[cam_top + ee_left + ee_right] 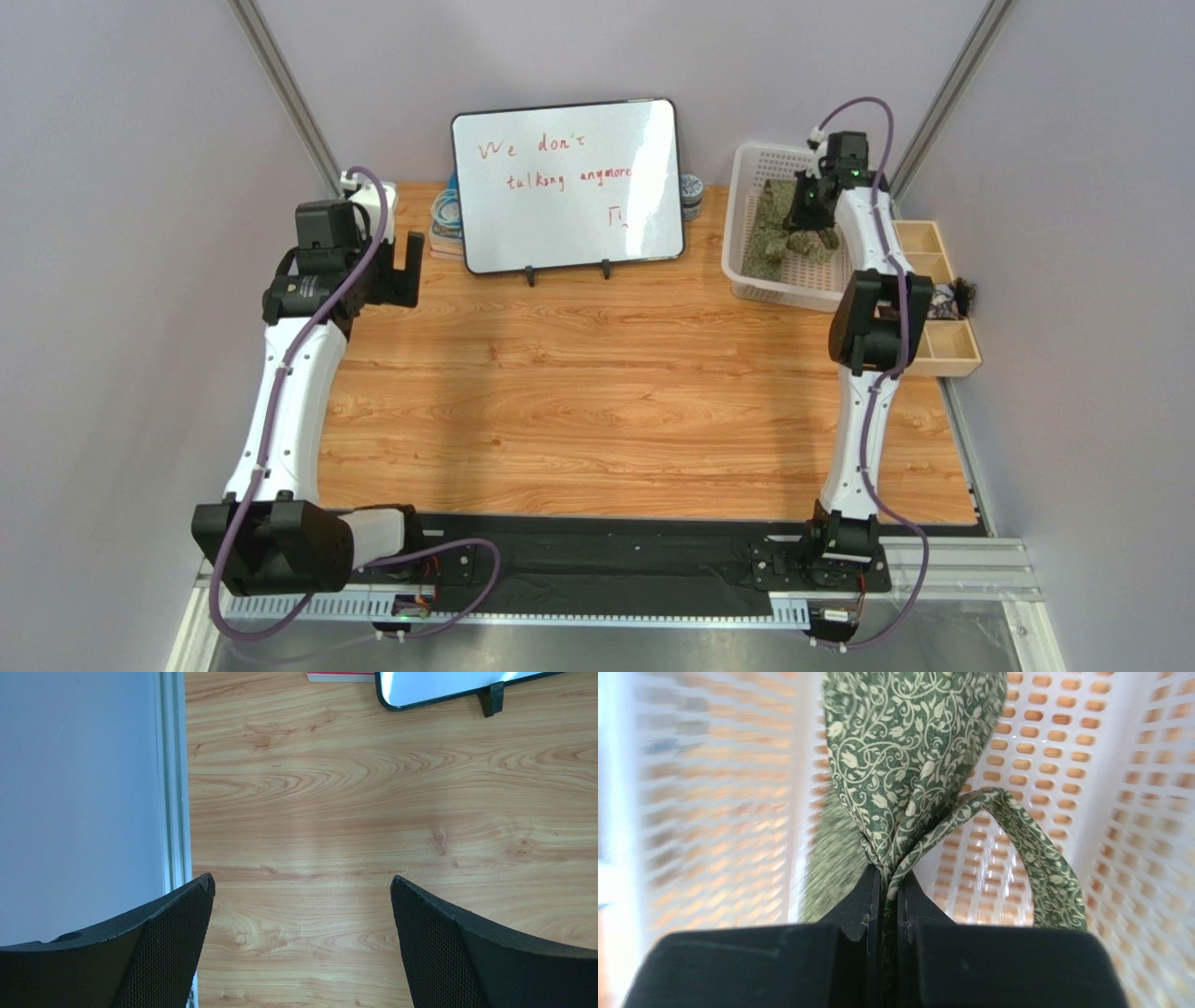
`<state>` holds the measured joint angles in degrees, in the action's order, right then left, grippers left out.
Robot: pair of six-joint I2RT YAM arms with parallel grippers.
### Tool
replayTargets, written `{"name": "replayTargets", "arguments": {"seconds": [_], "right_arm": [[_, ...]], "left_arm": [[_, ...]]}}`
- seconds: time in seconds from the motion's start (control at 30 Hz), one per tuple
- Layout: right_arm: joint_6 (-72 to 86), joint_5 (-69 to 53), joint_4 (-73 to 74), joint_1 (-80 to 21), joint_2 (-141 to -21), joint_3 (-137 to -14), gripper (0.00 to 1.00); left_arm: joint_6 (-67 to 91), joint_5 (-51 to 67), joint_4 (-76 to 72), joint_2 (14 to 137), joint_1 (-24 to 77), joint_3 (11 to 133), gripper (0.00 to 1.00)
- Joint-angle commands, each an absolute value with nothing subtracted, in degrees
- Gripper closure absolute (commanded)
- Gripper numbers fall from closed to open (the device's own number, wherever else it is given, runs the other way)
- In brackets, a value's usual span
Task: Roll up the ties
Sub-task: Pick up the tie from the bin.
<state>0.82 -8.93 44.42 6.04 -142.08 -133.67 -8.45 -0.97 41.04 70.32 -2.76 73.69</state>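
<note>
The ties lie bunched in a white basket at the back right of the table. My right gripper reaches down into the basket. In the right wrist view it is shut on a fold of a green tie with a cream vine pattern, and a narrow loop of the tie hangs to the right. A blurred olive fabric shows behind on the left. My left gripper hovers open over bare wood at the back left, its fingers wide apart with nothing between them.
A whiteboard with red writing stands at the back centre, with small items behind its left side. A wooden compartment tray sits at the right table edge. The enclosure's grey wall lies close to the left gripper.
</note>
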Motion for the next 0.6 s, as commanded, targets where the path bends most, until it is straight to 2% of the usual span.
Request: {"name": "replayTargets", "arguments": {"seconds": [0.0, 0.3, 0.57], "right_arm": [[0.88, -23.08, 42.63, 6.15, -121.68, -129.67, 1.00], [4.21, -32.07, 40.52, 2.29, -100.65, -116.99, 1.00], [5.19, -34.98, 39.46, -10.80, -85.80, -109.53, 1.00]], "left_arm": [[-8.35, -0.35, 40.61, 67.42, -3.08, 74.62, 0.01], [-8.26, 2.11, 39.20, 60.65, -3.08, 70.40, 0.01], [-6.77, 4.83, 39.81, 54.85, -3.08, 68.38, 0.01]]}}
